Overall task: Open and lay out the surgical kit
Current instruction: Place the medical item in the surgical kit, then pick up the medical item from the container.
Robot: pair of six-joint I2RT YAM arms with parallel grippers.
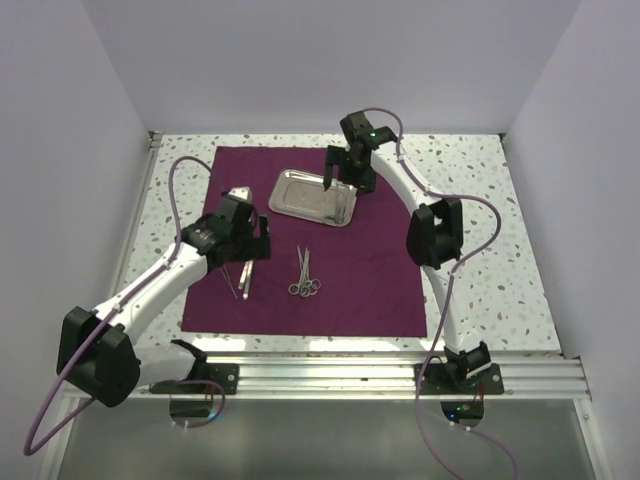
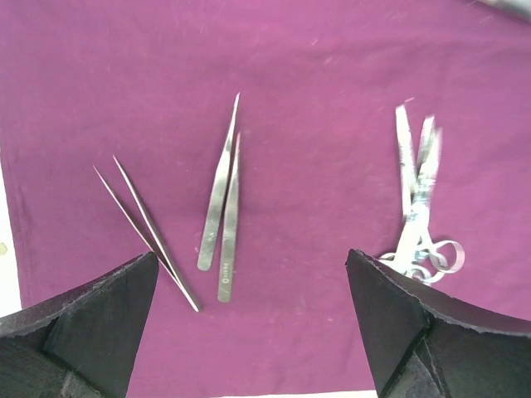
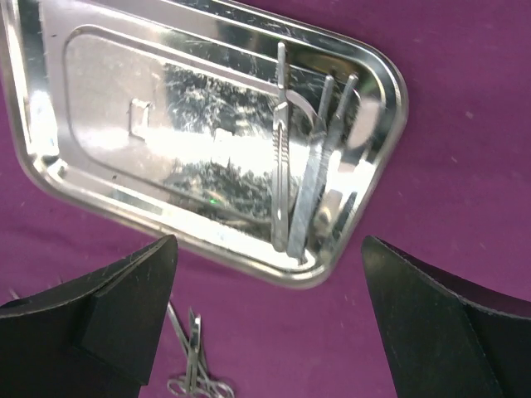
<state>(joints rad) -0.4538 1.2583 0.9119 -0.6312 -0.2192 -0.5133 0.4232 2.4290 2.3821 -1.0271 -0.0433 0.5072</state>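
Note:
The plum cloth wrap (image 1: 370, 270) lies spread flat on the table. At its far middle sits the steel tray (image 1: 300, 192), and in the right wrist view the tray (image 3: 108, 141) holds slim silver handles (image 3: 282, 149) along its right side. My right gripper (image 1: 347, 178) hangs open over the tray's right side. Ring-handled scissors (image 1: 305, 275) lie mid-cloth. Three pairs of tweezers, one needle-thin (image 2: 145, 228) and two broader (image 2: 222, 203), lie on the cloth ahead of my open, empty left gripper (image 2: 251, 257), with the scissors (image 2: 417, 199) to their right.
Speckled tabletop (image 1: 480, 200) surrounds the cloth. An aluminium rail (image 1: 400, 375) carrying both arm bases runs along the near edge. White walls close in the left, right and far sides. The cloth's left edge (image 2: 7, 215) shows beside my left finger.

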